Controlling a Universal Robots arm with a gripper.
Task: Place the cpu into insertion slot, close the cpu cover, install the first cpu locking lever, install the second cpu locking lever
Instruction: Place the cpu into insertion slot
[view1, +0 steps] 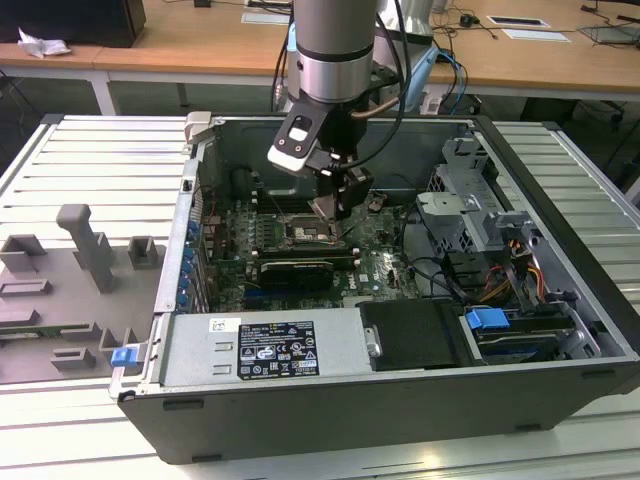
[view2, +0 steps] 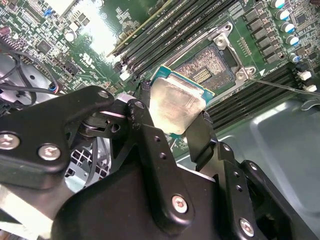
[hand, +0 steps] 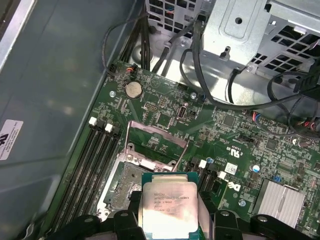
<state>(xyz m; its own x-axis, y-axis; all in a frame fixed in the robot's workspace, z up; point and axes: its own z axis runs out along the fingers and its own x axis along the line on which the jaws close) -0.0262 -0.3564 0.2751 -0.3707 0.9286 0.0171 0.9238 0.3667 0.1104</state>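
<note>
Lying open on its side on a pale slatted table (view1: 90, 160): a large dark grey metal computer case (view1: 400, 400). Fixed flat across its floor, a wide green motherboard (view1: 385, 265). Reaching down into the case from above, a thick silver-and-black arm (view1: 335, 50), tipped with a black two-fingered gripper (view1: 331, 203).

On the board, beside a bank of long black memory slots (hand: 87, 160): a square dark insertion slot with a silvery metal rim (hand: 131, 182), bare of any chip. Standing up on edge at the slot's far side from the gripper, a thin silvery square-framed cpu cover (hand: 159, 132), open and clear of the slot's mouth.

Clamped by two opposite edges between the gripper's black fingers (view2: 147, 135): a small flat square cpu with a pale silvery-beige metal top and a green rim (view2: 177, 107). Held in the air, not yet seated, close above the slot in the exterior view. In both wrist views, overlapping only the slot's near corner. Slot therefore below and slightly ahead of the chip, toward the raised cover, by the look of it. Edges clearly turned out of parallel with the slot's rim; no long axis to speak of, being square. Seemingly tipped a little rather than level with the board.
</note>
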